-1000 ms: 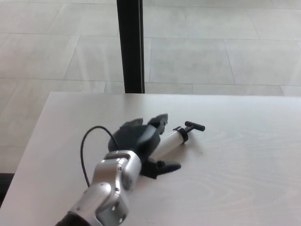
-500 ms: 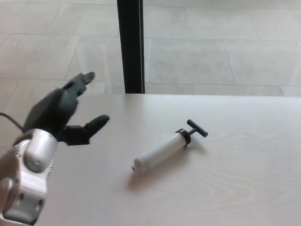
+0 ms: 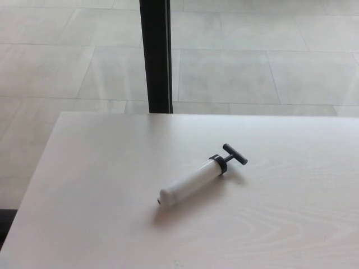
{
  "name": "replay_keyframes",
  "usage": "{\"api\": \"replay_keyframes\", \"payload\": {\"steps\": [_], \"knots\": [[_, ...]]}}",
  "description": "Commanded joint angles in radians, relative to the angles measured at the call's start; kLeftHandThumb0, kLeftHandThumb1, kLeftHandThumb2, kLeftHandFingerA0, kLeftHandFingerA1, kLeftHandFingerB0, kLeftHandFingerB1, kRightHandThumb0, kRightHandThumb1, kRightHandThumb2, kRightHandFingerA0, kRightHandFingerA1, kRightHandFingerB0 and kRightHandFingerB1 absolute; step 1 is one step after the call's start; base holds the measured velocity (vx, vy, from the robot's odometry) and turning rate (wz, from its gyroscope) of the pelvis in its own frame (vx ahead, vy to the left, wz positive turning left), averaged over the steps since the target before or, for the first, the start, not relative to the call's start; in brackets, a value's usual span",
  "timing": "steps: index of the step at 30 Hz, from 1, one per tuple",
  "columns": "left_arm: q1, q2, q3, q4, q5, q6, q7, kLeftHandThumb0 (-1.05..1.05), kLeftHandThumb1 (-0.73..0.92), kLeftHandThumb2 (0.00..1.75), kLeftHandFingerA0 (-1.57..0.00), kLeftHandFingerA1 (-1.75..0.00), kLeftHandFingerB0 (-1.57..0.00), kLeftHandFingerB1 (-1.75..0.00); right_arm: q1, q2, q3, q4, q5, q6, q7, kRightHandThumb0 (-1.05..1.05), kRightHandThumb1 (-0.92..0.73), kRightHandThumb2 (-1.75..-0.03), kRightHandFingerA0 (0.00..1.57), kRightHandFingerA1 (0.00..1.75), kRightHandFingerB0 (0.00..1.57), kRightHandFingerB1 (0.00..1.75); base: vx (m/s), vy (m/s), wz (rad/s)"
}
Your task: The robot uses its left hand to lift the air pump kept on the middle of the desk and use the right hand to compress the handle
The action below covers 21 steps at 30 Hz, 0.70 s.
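Looking down from the head camera, I see the air pump [image 3: 193,180] lying on its side near the middle of the pale wooden desk [image 3: 84,213], its white cylinder pointing toward my lower left and its black T-handle [image 3: 234,154] toward the upper right. Neither hand shows, so I cannot tell how the fingers stand. Beyond the desk's far edge a black post [image 3: 155,56] rises from the tiled floor [image 3: 252,67].

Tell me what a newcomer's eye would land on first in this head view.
First the white cylindrical air pump with a black T-shaped handle, lying on its side alone near the middle of the pale wood-grain desk, handle toward the far right. Next the black vertical post rising behind the desk's far edge against the light tiled floor. Neither robot hand shows.
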Motion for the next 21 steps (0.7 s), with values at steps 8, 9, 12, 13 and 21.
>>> {"api": "replay_keyframes", "payload": {"steps": [8,9,12,13,21], "knots": [[0.234,0.058,0.617,0.681,-0.533,-0.266,0.081,-0.67,0.78,0.62,-0.19,-0.40,-0.25,-0.31,0.126,-0.054,-0.224,0.893,0.024,-0.532,-0.095,-0.87,-0.92,-0.72,0.27,0.38,0.20,0.32,0.00,0.000,0.00],[0.235,0.064,0.629,0.716,-0.542,-0.267,0.076,-0.64,0.81,0.64,-0.18,-0.43,-0.21,-0.32,0.126,-0.053,-0.220,0.926,0.029,-0.528,-0.091,-0.80,-0.92,-0.70,0.24,0.36,0.30,0.35,0.00,0.000,0.00],[0.241,0.069,0.630,0.757,-0.535,-0.283,0.057,-0.63,0.82,0.64,-0.16,-0.46,-0.20,-0.32,0.147,-0.069,-0.184,0.982,-0.002,-0.561,-0.088,-0.80,-0.92,-0.75,0.22,0.36,0.23,0.33,0.00,0.000,0.00],[0.260,0.073,0.593,0.776,-0.481,-0.255,0.106,-0.68,0.81,0.64,-0.24,-0.46,-0.22,-0.34,0.153,-0.071,-0.181,0.999,0.009,-0.532,-0.059,-0.87,-0.92,-0.72,0.24,0.35,0.22,0.31,0.00,0.000,0.00],[0.265,0.094,0.518,0.844,-0.406,-0.180,0.081,-0.66,0.60,0.98,-0.32,-0.55,-0.17,-0.45,0.151,-0.093,-0.115,1.114,-0.019,-0.593,-0.051,-0.80,-0.78,-1.02,0.22,0.47,0.14,0.41,0.00,0.000,0.00]]}}
